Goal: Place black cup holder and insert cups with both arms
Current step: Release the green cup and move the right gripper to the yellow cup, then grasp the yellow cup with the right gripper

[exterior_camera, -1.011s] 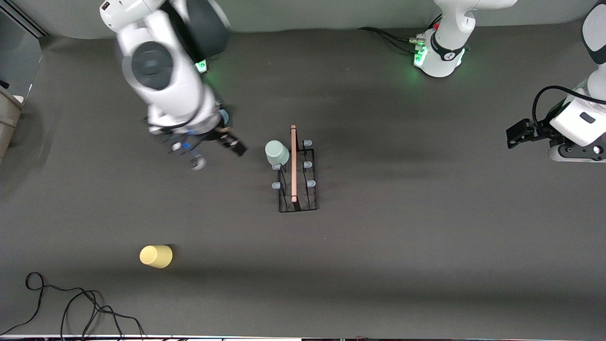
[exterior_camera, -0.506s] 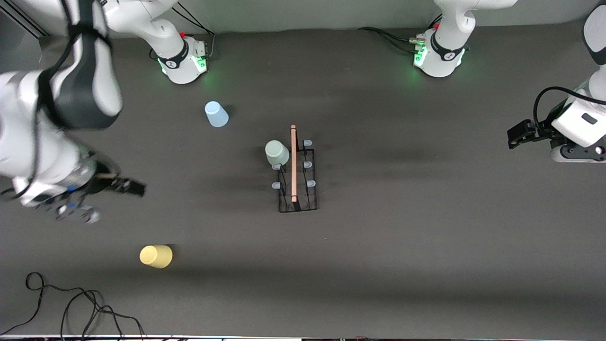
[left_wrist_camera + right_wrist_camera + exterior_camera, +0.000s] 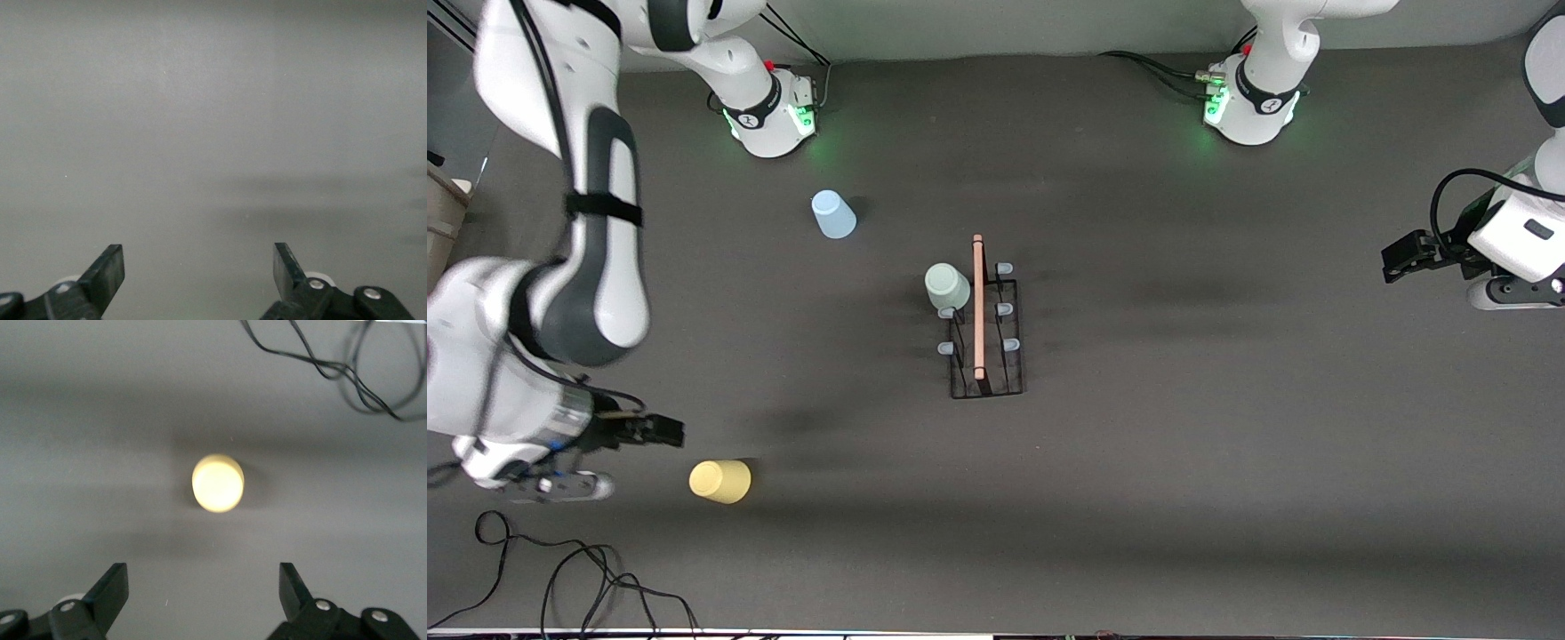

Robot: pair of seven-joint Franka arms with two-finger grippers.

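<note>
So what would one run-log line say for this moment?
right gripper: open, by yellow cup | left gripper: open, waiting | green cup: on black cup holder | blue cup: on table

There were three cups, one green (image 3: 947, 286), one blue (image 3: 832, 214) and one yellow (image 3: 719, 481), one rack (image 3: 985, 360) with five bare pegs showing, and two arms.
</note>
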